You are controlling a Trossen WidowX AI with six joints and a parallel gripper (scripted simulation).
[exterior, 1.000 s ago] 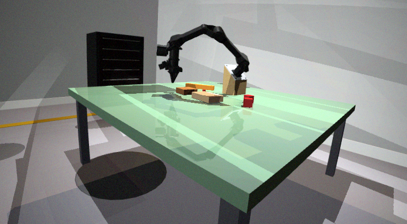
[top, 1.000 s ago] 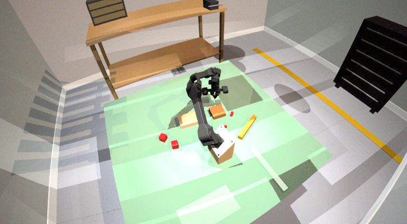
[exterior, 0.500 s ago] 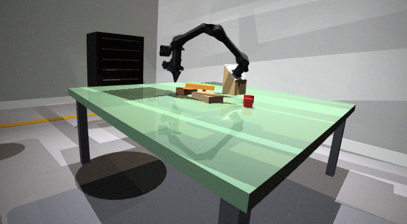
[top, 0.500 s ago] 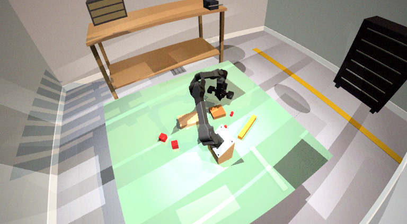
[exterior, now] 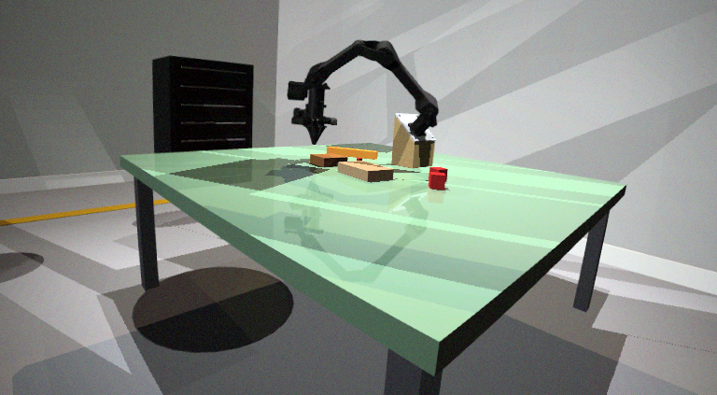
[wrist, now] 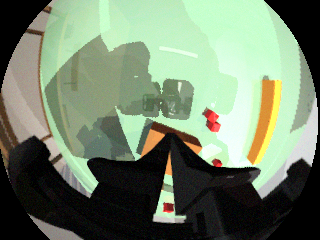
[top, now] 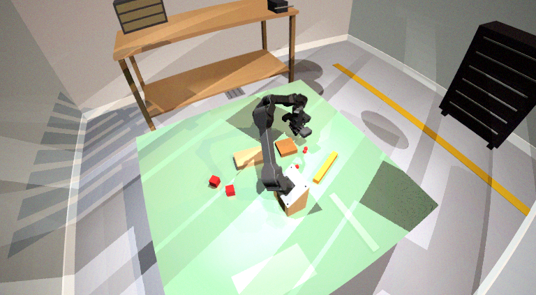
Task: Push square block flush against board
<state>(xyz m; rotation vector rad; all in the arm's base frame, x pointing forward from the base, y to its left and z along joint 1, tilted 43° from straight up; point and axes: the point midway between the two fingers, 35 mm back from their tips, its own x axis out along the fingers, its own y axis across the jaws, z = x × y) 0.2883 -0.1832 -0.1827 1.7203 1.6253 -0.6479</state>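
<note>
The orange-brown square block lies flat on the green table. The pale wooden board lies flat to its left in the top view; my arm hides the board's right end. In the exterior view the board is in front of the block and partly overlaps it in the view. I cannot tell whether they touch. My gripper is shut and empty, pointing down above the table, clear of the block. Its fingers cover part of the block in the wrist view.
A yellow bar lies right of the block in the top view. Small red pieces lie between them. Two red cubes lie left of the arm's wedge-shaped base.
</note>
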